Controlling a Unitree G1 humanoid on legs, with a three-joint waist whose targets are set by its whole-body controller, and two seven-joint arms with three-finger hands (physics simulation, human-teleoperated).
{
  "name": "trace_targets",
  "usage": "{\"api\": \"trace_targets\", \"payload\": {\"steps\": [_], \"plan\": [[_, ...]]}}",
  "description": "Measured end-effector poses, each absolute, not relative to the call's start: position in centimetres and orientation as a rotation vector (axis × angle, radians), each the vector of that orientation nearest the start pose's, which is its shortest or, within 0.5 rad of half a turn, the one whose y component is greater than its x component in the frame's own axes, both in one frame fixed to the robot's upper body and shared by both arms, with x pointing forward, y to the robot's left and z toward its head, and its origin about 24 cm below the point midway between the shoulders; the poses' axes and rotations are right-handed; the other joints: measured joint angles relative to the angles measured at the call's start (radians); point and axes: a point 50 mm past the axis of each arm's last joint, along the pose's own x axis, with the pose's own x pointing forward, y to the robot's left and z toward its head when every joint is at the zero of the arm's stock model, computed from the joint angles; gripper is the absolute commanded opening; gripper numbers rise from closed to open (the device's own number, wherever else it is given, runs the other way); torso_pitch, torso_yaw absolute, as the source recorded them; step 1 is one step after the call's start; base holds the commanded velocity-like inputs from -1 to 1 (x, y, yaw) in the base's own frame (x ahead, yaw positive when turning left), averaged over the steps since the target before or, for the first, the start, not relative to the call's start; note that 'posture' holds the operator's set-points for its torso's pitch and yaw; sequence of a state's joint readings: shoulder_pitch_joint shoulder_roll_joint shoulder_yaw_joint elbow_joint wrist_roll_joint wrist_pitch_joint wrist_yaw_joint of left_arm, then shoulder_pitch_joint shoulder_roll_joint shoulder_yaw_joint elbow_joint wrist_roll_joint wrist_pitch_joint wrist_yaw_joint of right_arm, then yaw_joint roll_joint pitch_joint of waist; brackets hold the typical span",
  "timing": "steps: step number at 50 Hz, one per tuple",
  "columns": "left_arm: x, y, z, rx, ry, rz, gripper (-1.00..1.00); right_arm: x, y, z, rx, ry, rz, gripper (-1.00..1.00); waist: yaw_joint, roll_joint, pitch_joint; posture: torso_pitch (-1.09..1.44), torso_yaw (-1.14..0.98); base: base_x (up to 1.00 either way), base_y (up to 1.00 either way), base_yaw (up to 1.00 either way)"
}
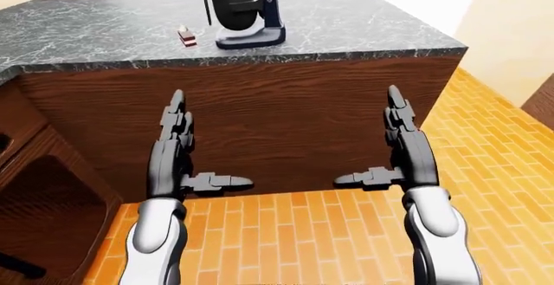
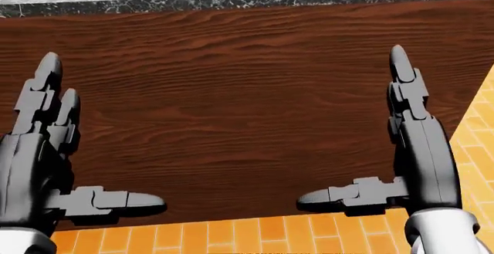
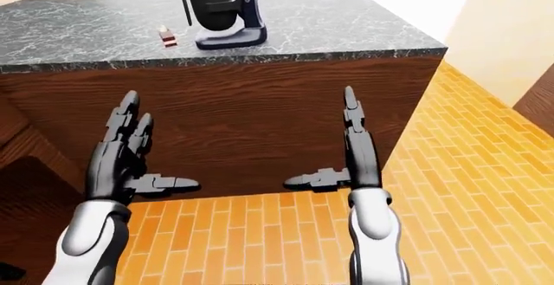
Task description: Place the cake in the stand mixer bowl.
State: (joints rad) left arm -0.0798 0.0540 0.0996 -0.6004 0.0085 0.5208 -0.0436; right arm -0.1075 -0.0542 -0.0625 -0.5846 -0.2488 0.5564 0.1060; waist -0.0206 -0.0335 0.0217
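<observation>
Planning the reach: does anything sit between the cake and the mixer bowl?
Nothing visible does. The small red-and-white cake lies on the grey marble counter, just left of the dark stand mixer bowl; bare counter separates them. Both hands hang lower, by the wooden cabinet face.

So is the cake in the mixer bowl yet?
Not yet. Nothing looks done: the cake sits on the counter, just left of the stand mixer, and not in its bowl. The left hand and right hand are open and empty, low by the wooden cabinet side. Left: reach up, grab the cake, drop it in.
</observation>
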Motion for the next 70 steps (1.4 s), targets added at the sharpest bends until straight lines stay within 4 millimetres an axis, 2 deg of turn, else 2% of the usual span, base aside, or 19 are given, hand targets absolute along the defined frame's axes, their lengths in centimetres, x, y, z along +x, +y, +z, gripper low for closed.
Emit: {"api": "trace_targets", "payload": {"steps": [3, 5, 10, 15, 20, 23, 24, 27, 29, 33, 35, 37, 42, 50, 55, 58, 65, 68, 70], "plan": [[24.2, 17.2, 15.1, 0.067, -0.176, 0.048, 1.0, 24.7, -16.7, 15.4, -0.263, -0.144, -0.071, 1.0, 0.001, 0.057, 0.015, 0.0, 0.0, 0.0, 0.24, 0.0], [24.1, 17.3, 15.5, 0.07, -0.192, 0.054, 1.0, 24.6, -16.6, 15.7, -0.264, -0.157, -0.068, 1.0, 0.005, 0.105, 0.009, 0.0, 0.0, 0.0, 0.25, 0.0], [24.2, 17.9, 15.0, 0.079, -0.167, 0.083, 1.0, 24.8, -16.1, 14.8, -0.251, -0.115, -0.035, 1.0, 0.033, 0.102, -0.001, 0.0, 0.0, 0.0, 0.05, 0.19], [24.1, 17.8, 15.2, 0.079, -0.181, 0.077, 1.0, 24.6, -16.3, 15.4, -0.259, -0.146, -0.055, 1.0, 0.039, 0.047, 0.007, 0.0, 0.0, 0.0, 0.0, 0.34], [24.2, 17.9, 15.1, 0.082, -0.173, 0.085, 1.0, 24.6, -16.1, 15.5, -0.258, -0.156, -0.048, 1.0, 0.036, 0.004, 0.014, 0.0, 0.0, 0.0, 0.0, 0.4], [24.1, 17.8, 15.3, 0.083, -0.187, 0.082, 1.0, 24.5, -16.2, 15.6, -0.258, -0.155, -0.055, 1.0, 0.03, -0.046, 0.005, 0.0, 0.0, 0.0, 0.0, 0.42], [24.2, 17.6, 15.3, 0.074, -0.187, 0.072, 1.0, 24.5, -16.5, 15.4, -0.265, -0.149, -0.066, 1.0, 0.019, -0.032, 0.006, 0.0, 0.0, 0.0, 0.0, 0.43], [24.2, 17.2, 14.8, 0.069, -0.164, 0.05, 1.0, 24.5, -16.9, 15.1, -0.267, -0.129, -0.089, 1.0, 0.024, -0.035, 0.008, 0.0, 0.0, 0.0, 0.0, 0.42], [24.1, 17.5, 14.8, 0.072, -0.163, 0.059, 1.0, 24.6, -16.7, 15.3, -0.262, -0.139, -0.087, 1.0, 0.028, -0.02, 0.006, 0.0, 0.0, 0.0, 0.0, 0.0], [24.0, 17.5, 15.4, 0.076, -0.197, 0.068, 1.0, 24.4, -16.8, 15.7, -0.253, -0.166, -0.095, 1.0, 0.011, 0.033, 0.014, 0.0, 0.0, 0.0, 0.0, 0.0], [24.0, 17.3, 15.5, 0.077, -0.206, 0.058, 1.0, 24.3, -17.0, 15.8, -0.251, -0.173, -0.104, 1.0, 0.003, 0.064, 0.006, 0.0, 0.0, 0.0, 0.0, 0.0], [24.1, 17.5, 15.1, 0.078, -0.188, 0.061, 1.0, 24.3, -16.9, 15.4, -0.248, -0.157, -0.101, 1.0, 0.006, 0.05, 0.013, 0.0, 0.0, 0.0, 0.0, 0.0], [24.1, 17.8, 14.6, 0.081, -0.159, 0.081, 1.0, 24.2, -16.8, 15.9, -0.255, -0.175, -0.101, 1.0, 0.016, 0.032, 0.004, 0.0, 0.0, 0.01, 0.0, 0.0], [23.9, 17.7, 15.2, 0.081, -0.188, 0.074, 1.0, 24.0, -16.8, 16.4, -0.263, -0.192, -0.105, 1.0, 0.024, 0.024, -0.003, 0.0, 0.0, 0.03, 0.0, 0.0], [24.0, 17.8, 14.8, 0.084, -0.166, 0.079, 1.0, 23.9, -16.8, 16.4, -0.262, -0.185, -0.104, 1.0, 0.027, 0.025, 0.002, 0.0, 0.0, 0.06, 0.0, 0.0], [23.9, 17.8, 14.9, 0.084, -0.173, 0.082, 1.0, 23.8, -16.8, 16.6, -0.265, -0.198, -0.106, 1.0, 0.02, 0.015, 0.009, 0.0, 0.0, 0.1, 0.0, 0.0], [23.9, 17.1, 15.2, 0.073, -0.189, 0.046, 1.0, 23.6, -17.6, 16.6, -0.28, -0.191, -0.148, 1.0, 0.014, 0.051, 0.015, 0.0, 0.0, 0.18, 0.0, 0.0], [23.9, 17.4, 15.3, 0.076, -0.195, 0.057, 1.0, 23.5, -17.3, 17.1, -0.279, -0.217, -0.141, 1.0, 0.015, 0.096, 0.019, 0.0, 0.0, 0.25, 0.0, 0.0], [23.9, 17.8, 15.2, 0.085, -0.189, 0.075, 1.0, 23.5, -16.9, 17.0, -0.271, -0.222, -0.122, 1.0, 0.029, 0.084, 0.026, 0.0, 0.0, 0.27, 0.0, 0.0]]}}
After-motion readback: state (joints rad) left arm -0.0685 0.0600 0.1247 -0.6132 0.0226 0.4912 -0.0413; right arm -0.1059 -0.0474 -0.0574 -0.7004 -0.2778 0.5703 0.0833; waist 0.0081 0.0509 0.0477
